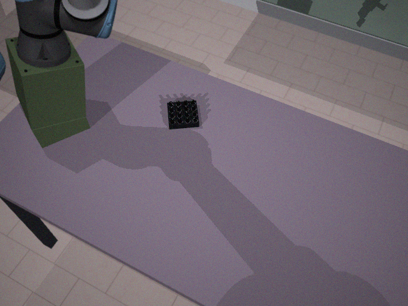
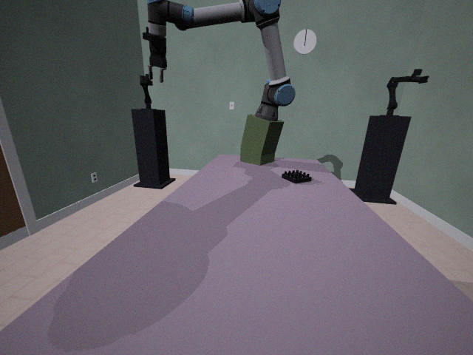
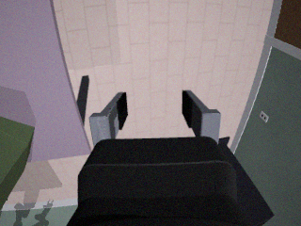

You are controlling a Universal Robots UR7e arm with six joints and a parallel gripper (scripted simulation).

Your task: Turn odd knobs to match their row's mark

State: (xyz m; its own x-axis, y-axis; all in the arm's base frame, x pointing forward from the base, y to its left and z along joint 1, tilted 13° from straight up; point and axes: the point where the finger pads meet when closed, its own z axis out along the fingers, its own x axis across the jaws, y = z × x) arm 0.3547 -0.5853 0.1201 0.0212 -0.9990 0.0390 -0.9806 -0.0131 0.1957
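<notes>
Wide apart, with bare floor seen between them from the wrist, the jaws (image 2: 155, 79) are held high at the left; farther right, on the counter (image 1: 296, 184) (image 2: 298, 267) (image 3: 52, 113), the black knob box (image 1: 183, 125) (image 2: 296, 179) is seated near the green pedestal (image 1: 54, 95) (image 2: 253, 139) (image 3: 11, 151).

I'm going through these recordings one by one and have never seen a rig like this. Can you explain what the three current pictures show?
One jointed arm stands on a green block at one end of a purple table.

The top picture looks down on the table; the exterior one looks along it towards the arm. The wrist picture comes from beside the two-fingered hand.

On the table lies a black box with rows of knobs. The hand is open, holding nothing, away from the box.
</notes>
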